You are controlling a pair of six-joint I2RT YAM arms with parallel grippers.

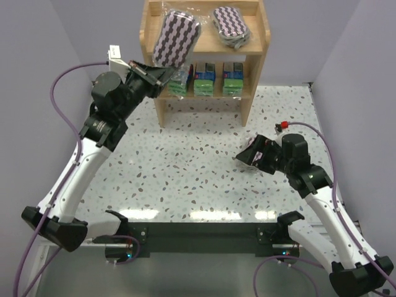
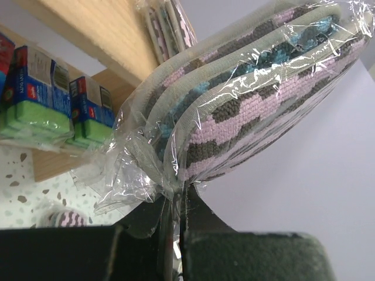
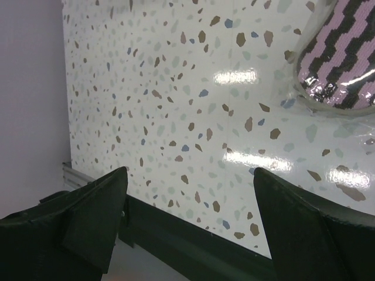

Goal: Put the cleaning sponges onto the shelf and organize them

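My left gripper (image 1: 162, 73) (image 2: 176, 199) is shut on the plastic wrap at the edge of an oval purple-and-white zigzag sponge (image 1: 176, 38) (image 2: 258, 99). It holds the sponge tilted over the left half of the top tier of the wooden shelf (image 1: 258, 46). A second oval sponge (image 1: 229, 26) lies on the right of that tier. Three green-and-blue sponge packs (image 1: 205, 79) (image 2: 35, 93) stand in a row on the lower tier. A third oval sponge (image 3: 343, 58) (image 2: 67, 218) lies on the table beside my right gripper (image 1: 244, 156) (image 3: 190, 175), which is open and holds nothing.
The speckled tabletop (image 1: 185, 161) stretches in front of the shelf. Its dark front rail (image 3: 193, 246) runs well in front of the right fingers. Purple-grey walls (image 1: 37, 49) close in on both sides, and purple cables (image 1: 62, 80) loop off each arm.
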